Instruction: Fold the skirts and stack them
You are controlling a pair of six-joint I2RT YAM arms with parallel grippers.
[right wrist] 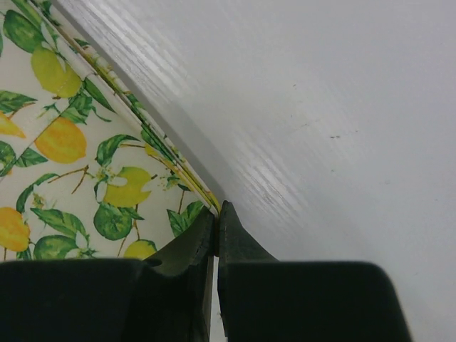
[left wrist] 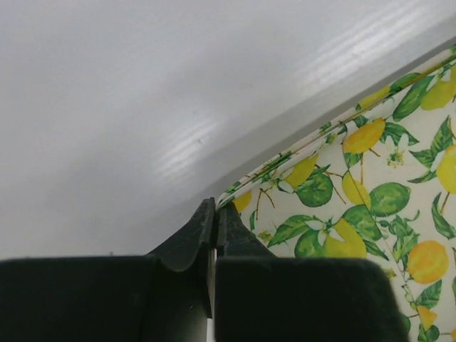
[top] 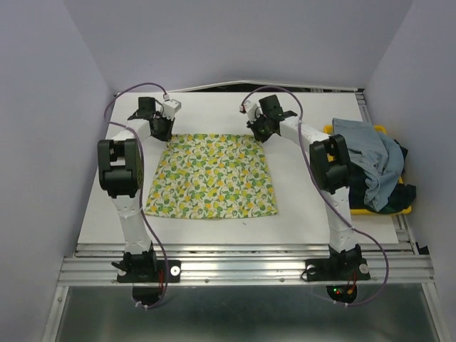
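Observation:
The lemon-print skirt [top: 212,178] lies spread flat on the white table. My left gripper [top: 161,132] is at its far left corner, and in the left wrist view the gripper [left wrist: 215,208] is shut with the skirt's hem [left wrist: 299,153] running into the fingertips. At the far right corner my right gripper [top: 258,134] is likewise shut [right wrist: 216,211] on the hem [right wrist: 160,146]. The light blue-grey skirt [top: 367,160] lies crumpled at the right, over the dark plaid skirt [top: 385,205].
A yellow plastic tray [top: 407,208] at the table's right edge holds the two bunched skirts. The right arm's elbow [top: 329,164] stands close beside the tray. Purple-grey walls close in the left, back and right sides. A metal rail [top: 242,267] runs along the near edge.

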